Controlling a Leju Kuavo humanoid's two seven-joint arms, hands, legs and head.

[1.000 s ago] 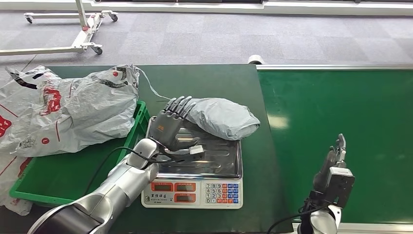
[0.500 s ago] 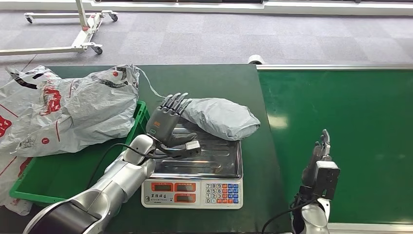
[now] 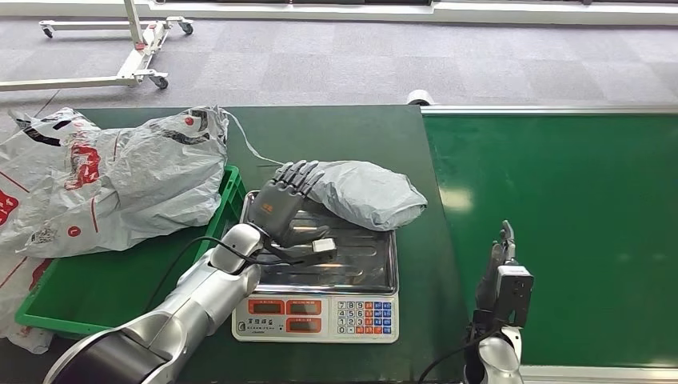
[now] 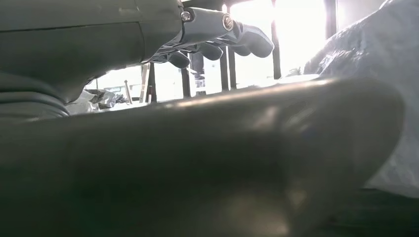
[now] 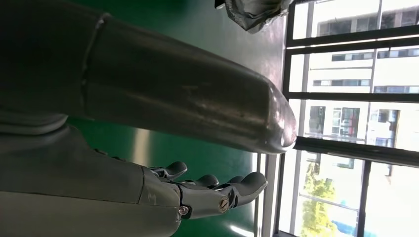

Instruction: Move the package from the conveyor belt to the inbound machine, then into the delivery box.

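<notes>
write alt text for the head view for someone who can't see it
The robot's left hand reaches over a steel-topped scale, fingers against a grey package lying on the scale's far edge. A green bin holding plastic bags sits left; the right hand hovers, empty, by the green conveyor belt.

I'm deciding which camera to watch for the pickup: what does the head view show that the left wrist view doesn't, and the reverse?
Head view alone: the scale with its steel pan and keypad, the green crate holding white bags, the conveyor belt, and the right hand open over the belt's near edge.
Left wrist view alone: bright windows behind the fingers.
Both: the left hand open beside the grey package, fingertips over its near end, not yet gripping.
</notes>
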